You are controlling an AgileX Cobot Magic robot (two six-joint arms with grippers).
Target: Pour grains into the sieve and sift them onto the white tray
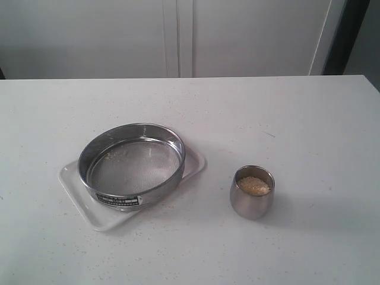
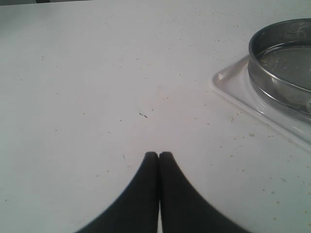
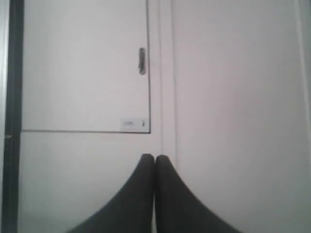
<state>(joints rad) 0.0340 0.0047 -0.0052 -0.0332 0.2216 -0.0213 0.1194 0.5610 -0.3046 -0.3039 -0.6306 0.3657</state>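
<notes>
The grains [image 1: 254, 185] sit as a yellowish heap inside a small rounded steel cup [image 1: 252, 205], filling it to a little below the rim. The cup stands upright on the table [image 1: 297, 119], apart from everything else.

The sieve [image 1: 133, 167] rests flat on the white tray [image 1: 89, 206], well apart from the cup and on the side where my left arm works. Its mesh bottom looks almost bare, with only a few yellowish specks near the inner wall. A small black label plate [image 1: 119, 200] on its side faces the exterior camera. The tray lies at a slant to the table's edge, its corners sticking out past the sieve's ring on both ends.

My left fingers [image 2: 151, 167] are clenched tight, the two black tips pressed together with nothing between them. They hang above bare table speckled with tiny crumbs, with a corner of the tray and part of the sieve's steel ring near them, not touching.

My right fingers [image 3: 146, 170] are also clenched on nothing, tips touching. They point at a white cabinet door [image 3: 82, 73] with a small metal handle [image 3: 142, 60] and a pale sticker [image 3: 133, 123] near its lower corner.
</notes>
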